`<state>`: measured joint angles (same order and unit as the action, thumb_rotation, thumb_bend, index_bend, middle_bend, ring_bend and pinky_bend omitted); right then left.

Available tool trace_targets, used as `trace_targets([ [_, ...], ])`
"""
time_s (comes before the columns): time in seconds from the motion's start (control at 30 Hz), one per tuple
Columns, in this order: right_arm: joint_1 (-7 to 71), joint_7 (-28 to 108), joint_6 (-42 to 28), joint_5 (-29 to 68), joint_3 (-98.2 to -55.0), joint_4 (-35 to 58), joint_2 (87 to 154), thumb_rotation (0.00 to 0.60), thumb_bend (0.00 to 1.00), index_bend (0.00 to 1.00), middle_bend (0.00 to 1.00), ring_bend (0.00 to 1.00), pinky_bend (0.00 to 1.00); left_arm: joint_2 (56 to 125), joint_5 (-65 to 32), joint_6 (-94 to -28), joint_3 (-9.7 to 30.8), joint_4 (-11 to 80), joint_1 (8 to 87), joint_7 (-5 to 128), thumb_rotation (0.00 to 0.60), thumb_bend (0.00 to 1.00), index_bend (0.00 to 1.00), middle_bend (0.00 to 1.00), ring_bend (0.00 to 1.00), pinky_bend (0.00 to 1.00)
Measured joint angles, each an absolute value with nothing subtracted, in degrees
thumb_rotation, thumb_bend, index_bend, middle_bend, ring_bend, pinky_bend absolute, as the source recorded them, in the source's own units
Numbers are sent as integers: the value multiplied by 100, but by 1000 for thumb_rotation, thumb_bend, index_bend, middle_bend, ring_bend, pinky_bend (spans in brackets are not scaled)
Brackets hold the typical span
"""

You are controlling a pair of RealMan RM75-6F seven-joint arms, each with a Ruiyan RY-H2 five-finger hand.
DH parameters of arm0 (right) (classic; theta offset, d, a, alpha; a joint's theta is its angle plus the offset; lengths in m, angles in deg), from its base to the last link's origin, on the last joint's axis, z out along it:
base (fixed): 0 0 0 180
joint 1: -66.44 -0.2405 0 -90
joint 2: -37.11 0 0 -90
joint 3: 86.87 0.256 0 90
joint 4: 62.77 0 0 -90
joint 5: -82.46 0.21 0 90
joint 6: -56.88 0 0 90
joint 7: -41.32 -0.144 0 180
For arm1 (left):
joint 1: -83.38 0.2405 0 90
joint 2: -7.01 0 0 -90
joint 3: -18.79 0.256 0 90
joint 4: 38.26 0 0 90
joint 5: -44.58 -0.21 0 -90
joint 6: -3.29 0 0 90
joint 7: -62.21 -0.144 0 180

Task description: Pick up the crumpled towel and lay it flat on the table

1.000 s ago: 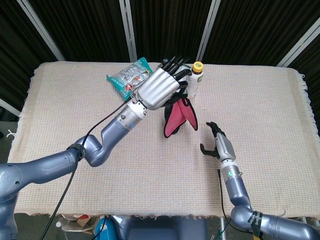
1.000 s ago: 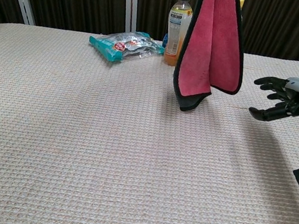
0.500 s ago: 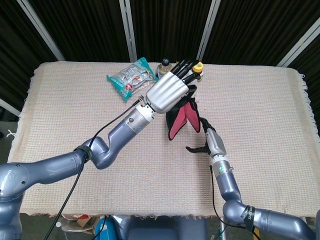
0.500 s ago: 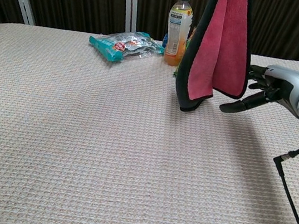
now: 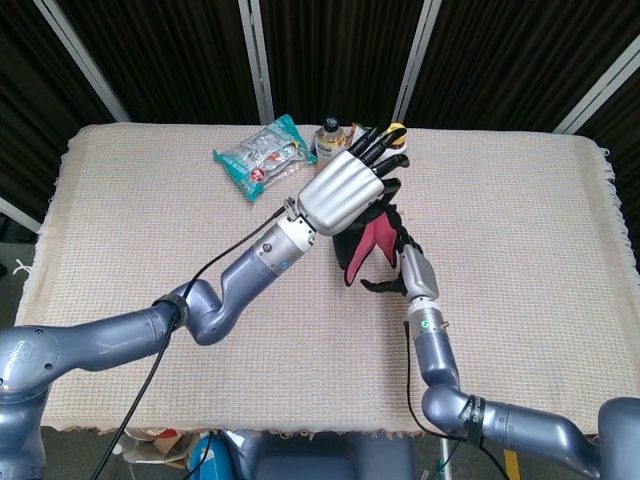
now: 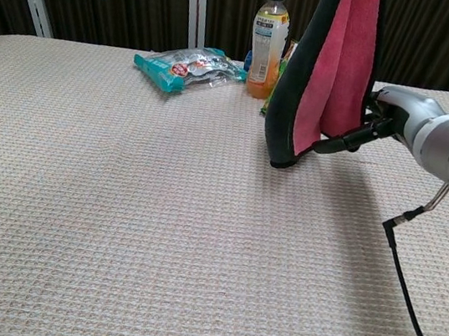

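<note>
The towel (image 5: 368, 243) is pink with a black border and hangs in folds above the table, gripped at its top by my left hand (image 5: 345, 194). In the chest view the towel (image 6: 342, 59) hangs down from the top edge and the left hand is out of frame. My right hand (image 5: 410, 272) has come up against the towel's lower right edge. Its fingers (image 6: 338, 143) are spread on either side of that corner and touch the cloth without a clear grip.
A teal snack packet (image 5: 258, 160) lies at the back left of the woven tablecloth (image 5: 520, 230). An orange drink bottle (image 6: 267, 43) stands behind the towel, with a yellow-capped bottle (image 5: 397, 131) beside it. A black cable (image 6: 408, 297) trails from my right arm.
My right hand moved left and up until its fingers reached the towel's lower right corner. My left hand shifted slightly right and toward me with the towel, which turned more edge-on.
</note>
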<state>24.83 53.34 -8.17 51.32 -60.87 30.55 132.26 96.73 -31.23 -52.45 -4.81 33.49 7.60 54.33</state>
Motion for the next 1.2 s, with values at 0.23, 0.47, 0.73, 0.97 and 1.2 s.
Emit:
trace_targets([
  [0.23,2329,5355,-968,5100,-5968,2702,13478,600,269,573,219,61,44,9600,-3150,-5289,-459,3446,802,5484,600,473,638,257,26,15],
  [0.47,2333,5260,-1042,4949,-5965,2531,13599,600,480,657,278,90,51,9509,-3164,-5322,-412,3491,876,5508,600,473,639,257,26,15],
  [0.73,2482,5183,-1117,4685,-6043,2741,13484,600,569,706,315,101,51,9450,-3119,-5343,-354,3472,977,5524,600,473,639,257,26,15],
  [0.97,2672,5122,-1330,4408,-6015,3104,13172,600,574,710,317,102,51,9383,-3089,-5377,-294,3430,1101,5555,600,473,639,257,26,15],
  [1.2,2818,5121,-1359,4388,-5976,3259,12903,600,586,710,317,102,51,9297,-3060,-5476,-229,3497,1270,5599,600,473,639,257,26,15],
])
